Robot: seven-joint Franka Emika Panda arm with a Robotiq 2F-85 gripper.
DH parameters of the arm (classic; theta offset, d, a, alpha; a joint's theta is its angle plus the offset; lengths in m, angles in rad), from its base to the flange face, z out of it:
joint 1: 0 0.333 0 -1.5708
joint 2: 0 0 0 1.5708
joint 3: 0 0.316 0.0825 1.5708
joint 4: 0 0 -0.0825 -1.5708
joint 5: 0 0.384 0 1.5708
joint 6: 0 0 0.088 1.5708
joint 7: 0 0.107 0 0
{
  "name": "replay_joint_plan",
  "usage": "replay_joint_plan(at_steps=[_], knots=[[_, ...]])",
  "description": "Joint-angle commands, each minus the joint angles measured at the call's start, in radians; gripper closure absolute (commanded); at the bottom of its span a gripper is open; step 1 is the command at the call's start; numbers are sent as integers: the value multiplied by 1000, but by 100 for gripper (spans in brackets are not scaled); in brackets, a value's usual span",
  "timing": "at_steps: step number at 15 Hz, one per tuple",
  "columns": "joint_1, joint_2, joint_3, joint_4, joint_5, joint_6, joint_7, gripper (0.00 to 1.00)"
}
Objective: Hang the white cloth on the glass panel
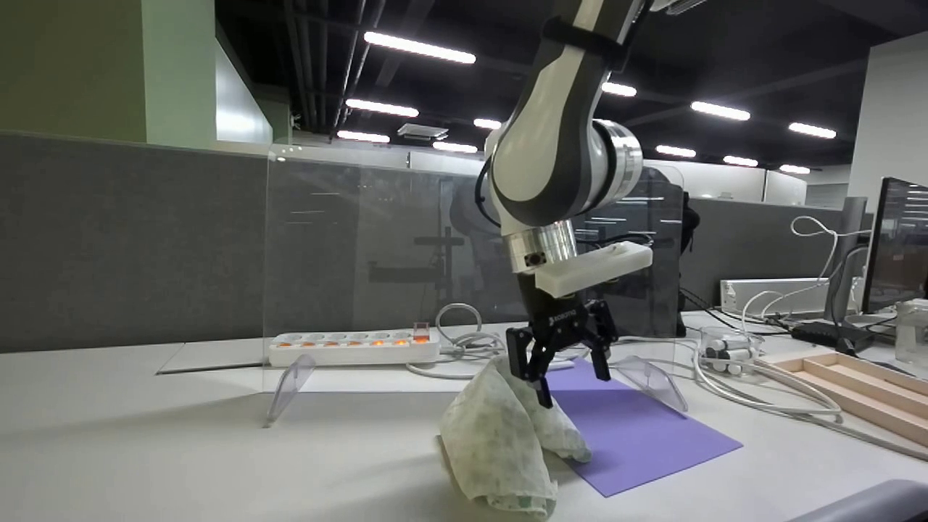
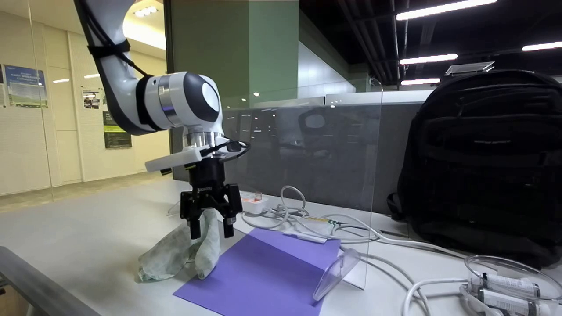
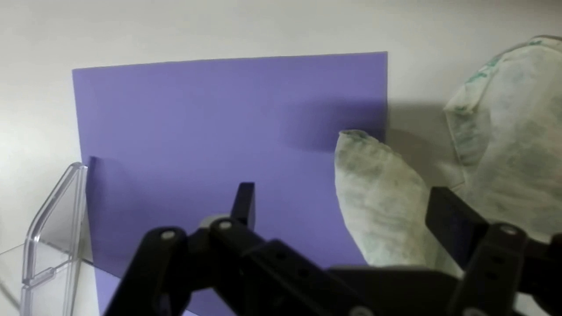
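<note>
The white cloth, faintly greenish, stands crumpled in a peaked heap on the table in both exterior views. One fold lies over the edge of a purple sheet. In the wrist view a fold of the cloth shows between the fingers, nearer the right one. My gripper is open, pointing down beside the top of the cloth. I cannot tell whether a finger touches it. The clear glass panel stands upright behind the gripper on clear feet.
The purple sheet lies flat under the gripper. A white power strip and cables lie behind the panel. A clear container, a wooden tray and a black backpack stand nearby.
</note>
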Motion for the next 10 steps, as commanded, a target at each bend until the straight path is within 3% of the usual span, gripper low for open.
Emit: replay_joint_plan(at_steps=[1,4,10], knots=[[-39,36,33,54,26,-56,-104,14],[-38,60,25,80,-12,-50,-132,40],[-41,94,36,115,-20,-50,-199,81]])
